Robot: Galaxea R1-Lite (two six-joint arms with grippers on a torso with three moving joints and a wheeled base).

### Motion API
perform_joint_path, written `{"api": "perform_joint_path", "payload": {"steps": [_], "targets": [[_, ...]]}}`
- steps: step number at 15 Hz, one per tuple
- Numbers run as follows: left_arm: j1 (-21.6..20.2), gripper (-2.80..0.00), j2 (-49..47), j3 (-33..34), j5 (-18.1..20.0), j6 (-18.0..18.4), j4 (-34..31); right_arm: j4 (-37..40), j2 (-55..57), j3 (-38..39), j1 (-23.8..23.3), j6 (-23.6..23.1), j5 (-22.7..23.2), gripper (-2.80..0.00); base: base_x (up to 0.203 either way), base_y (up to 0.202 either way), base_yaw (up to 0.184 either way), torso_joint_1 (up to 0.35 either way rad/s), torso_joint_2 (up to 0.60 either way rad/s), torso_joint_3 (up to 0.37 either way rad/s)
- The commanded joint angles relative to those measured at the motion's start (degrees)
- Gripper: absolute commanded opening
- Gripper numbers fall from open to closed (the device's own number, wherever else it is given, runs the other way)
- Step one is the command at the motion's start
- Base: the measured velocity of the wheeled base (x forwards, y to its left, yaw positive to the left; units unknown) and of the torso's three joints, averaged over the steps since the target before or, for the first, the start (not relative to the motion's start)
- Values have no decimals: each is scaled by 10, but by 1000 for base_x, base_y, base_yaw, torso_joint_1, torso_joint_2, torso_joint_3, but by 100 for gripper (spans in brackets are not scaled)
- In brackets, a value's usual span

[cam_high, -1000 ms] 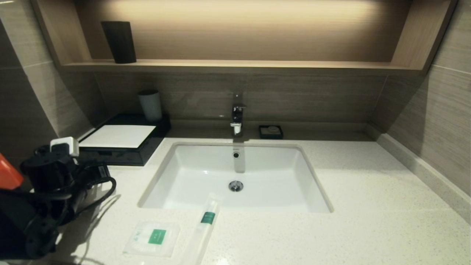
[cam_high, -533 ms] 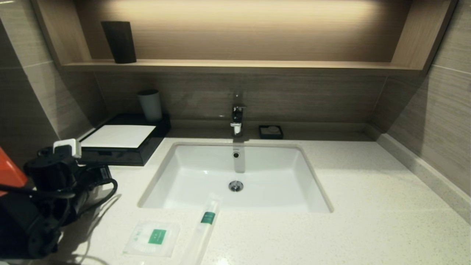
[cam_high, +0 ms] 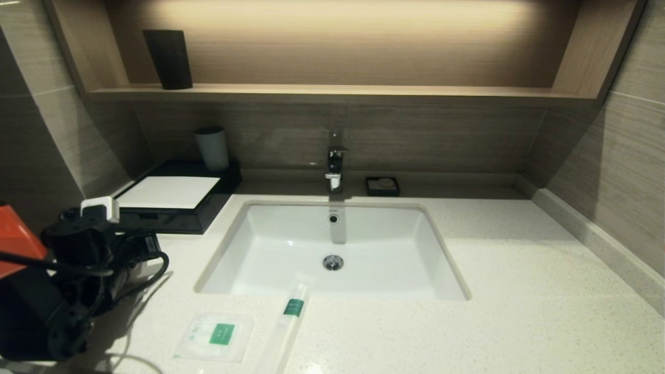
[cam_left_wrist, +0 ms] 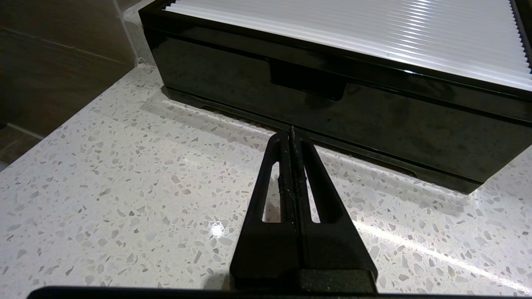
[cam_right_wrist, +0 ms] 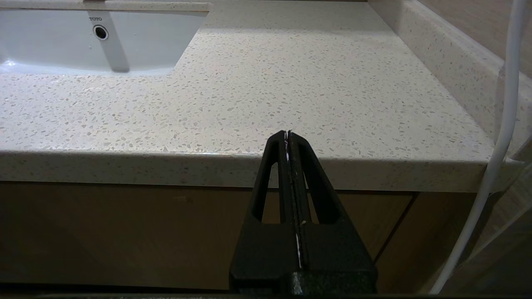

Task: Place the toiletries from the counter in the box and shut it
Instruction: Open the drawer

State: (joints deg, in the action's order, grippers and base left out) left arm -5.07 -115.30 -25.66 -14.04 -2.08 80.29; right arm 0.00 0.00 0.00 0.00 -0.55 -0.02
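The left gripper [cam_left_wrist: 291,132] is seen at the counter's left end, its fingers pressed together on nothing, tips just short of the drawer-like front of the low glossy black box [cam_left_wrist: 332,104] with a white top panel. On the cream-white speckled stone counter [cam_high: 519,311], the flat square translucent packet [cam_high: 215,336] lies before the basin, with the long slim packet [cam_high: 289,322] just beside it. The right gripper [cam_right_wrist: 287,133] is held closed above the level of the counter's front edge.
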Motion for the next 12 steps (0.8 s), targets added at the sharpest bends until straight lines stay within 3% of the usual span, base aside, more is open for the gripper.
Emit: {"api": "perform_joint_path", "payload": {"steps": [1,12], "targets": [[0,-280,-5,-1,-1,0,5,0,0,0,0,0,0,-280,0,0,0,0,0,0],[8,-280,-21,-20,1,1,3,0,0,0,0,0,0,-280,0,0,0,0,0,0]]}}
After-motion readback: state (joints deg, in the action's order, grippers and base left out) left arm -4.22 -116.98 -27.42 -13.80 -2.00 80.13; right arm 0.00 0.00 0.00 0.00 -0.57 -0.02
